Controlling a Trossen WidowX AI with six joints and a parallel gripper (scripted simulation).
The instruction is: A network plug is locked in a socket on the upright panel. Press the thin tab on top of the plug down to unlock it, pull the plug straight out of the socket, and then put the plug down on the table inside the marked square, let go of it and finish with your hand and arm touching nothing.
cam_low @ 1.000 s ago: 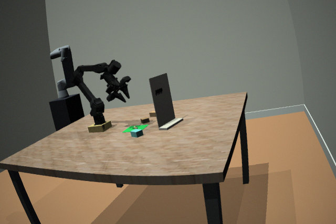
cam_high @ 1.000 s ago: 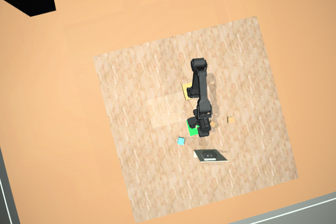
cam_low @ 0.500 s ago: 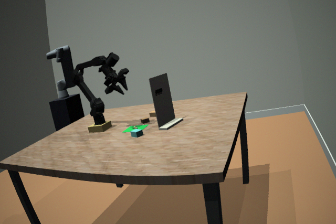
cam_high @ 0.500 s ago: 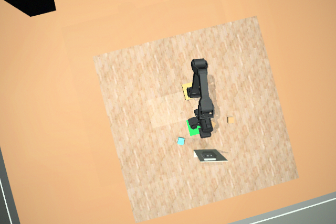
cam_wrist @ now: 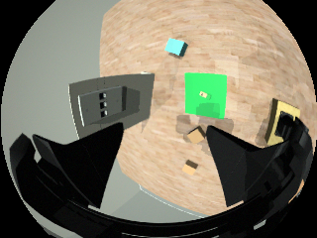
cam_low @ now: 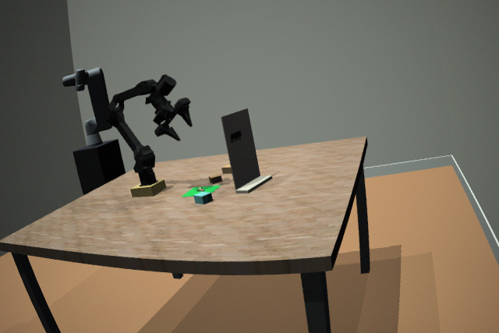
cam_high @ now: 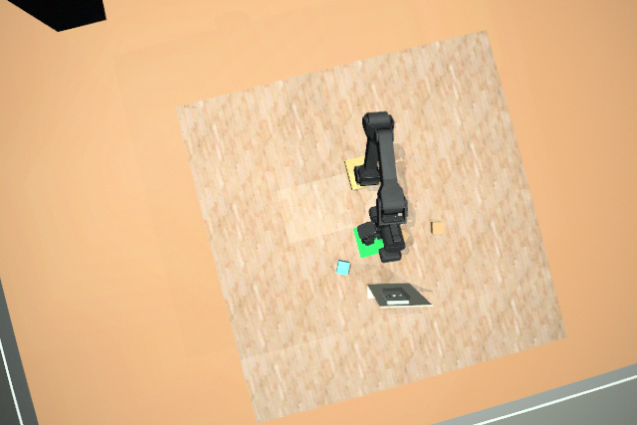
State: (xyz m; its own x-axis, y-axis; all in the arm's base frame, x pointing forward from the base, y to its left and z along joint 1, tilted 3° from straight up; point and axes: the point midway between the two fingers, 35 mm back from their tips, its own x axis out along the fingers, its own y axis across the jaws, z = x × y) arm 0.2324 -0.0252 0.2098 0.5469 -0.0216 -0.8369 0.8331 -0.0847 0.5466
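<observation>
The small pale plug [cam_low: 200, 189] [cam_wrist: 204, 94] lies on the table inside the green marked square [cam_high: 366, 251] [cam_low: 212, 188] [cam_wrist: 205, 81]. Its tab is too small to make out. My gripper [cam_low: 185, 132] [cam_wrist: 165, 129] is open wide and empty, high above the table, and touches nothing. In the top view my arm hides part of the square and the plug. The dark upright panel [cam_high: 417, 299] [cam_low: 243, 164] [cam_wrist: 145, 101] stands past the fingers. Its socket block [cam_low: 235, 136] [cam_wrist: 103, 105] shows dark openings and no plug in them.
A cyan block [cam_high: 342, 267] [cam_low: 203, 197] [cam_wrist: 175, 47] lies near the square. A brown block [cam_low: 215, 178] [cam_wrist: 196, 134] and an orange block [cam_high: 437, 227] [cam_low: 226, 169] [cam_wrist: 189, 168] lie on its other side. My arm stands on a yellow base [cam_high: 350, 168] [cam_low: 149, 190] [cam_wrist: 274, 111].
</observation>
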